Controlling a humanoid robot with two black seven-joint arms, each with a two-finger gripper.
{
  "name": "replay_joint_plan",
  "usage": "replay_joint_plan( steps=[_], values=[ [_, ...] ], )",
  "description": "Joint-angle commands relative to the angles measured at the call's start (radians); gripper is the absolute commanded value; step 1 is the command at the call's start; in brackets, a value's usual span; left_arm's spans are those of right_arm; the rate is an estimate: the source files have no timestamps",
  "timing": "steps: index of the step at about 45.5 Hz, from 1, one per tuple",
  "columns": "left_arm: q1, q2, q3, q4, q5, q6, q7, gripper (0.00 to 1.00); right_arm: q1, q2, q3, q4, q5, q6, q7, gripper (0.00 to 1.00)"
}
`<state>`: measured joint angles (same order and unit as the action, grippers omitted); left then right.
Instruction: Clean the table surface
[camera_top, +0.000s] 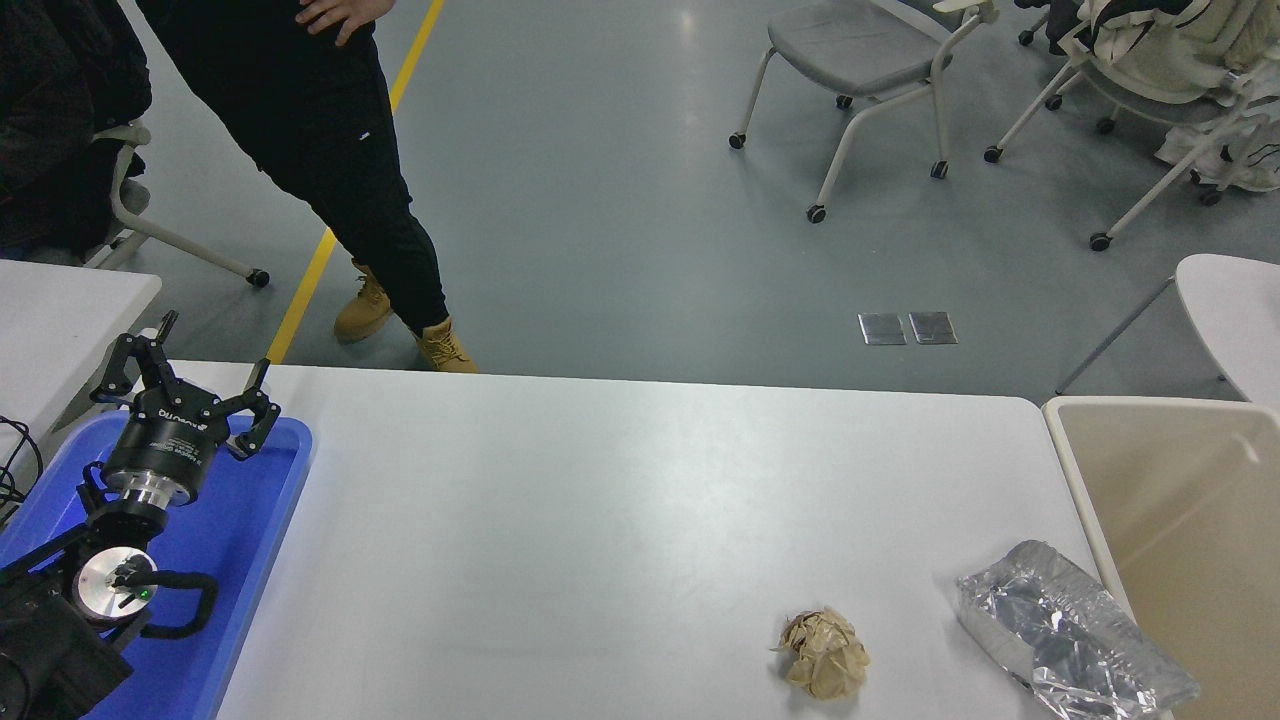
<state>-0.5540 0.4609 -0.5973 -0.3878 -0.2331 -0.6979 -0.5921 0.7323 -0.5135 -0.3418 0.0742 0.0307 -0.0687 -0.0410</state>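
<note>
**Two bits of trash left, right arm nowhere in shot**

The table surface (600, 500) fills the middle; a crumpled paper ball (825, 653) at 5 o'clock and a silvery plastic bag beside it need binning, so I'd say it's unfinished; the beige bin (1180, 500) at 3 o'clock is cut off; left gripper (190, 385) parked at 9 o'clock, fingers spread, holding nothing.

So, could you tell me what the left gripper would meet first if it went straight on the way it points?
Probably nothing on the table: the open left gripper points past the blue plastic tray and over the far edge toward the grey floor, though depth is unclear.
</note>
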Motion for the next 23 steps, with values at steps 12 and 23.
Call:
replay_joint_plan(
  steps=[12,23],
  values=[
    [0.000,-0.001,0.001,0.000,0.000,0.000,0.000,1.00,0.048,-0.298,0.695,0.719,-0.014,-0.008,0.009,1.00],
    [0.000,-0.001,-0.001,0.000,0.000,0.000,0.000,1.00,-0.045,-0.267,0.898,0.959,-0.014,-0.002,0.010,1.00]
  ],
)
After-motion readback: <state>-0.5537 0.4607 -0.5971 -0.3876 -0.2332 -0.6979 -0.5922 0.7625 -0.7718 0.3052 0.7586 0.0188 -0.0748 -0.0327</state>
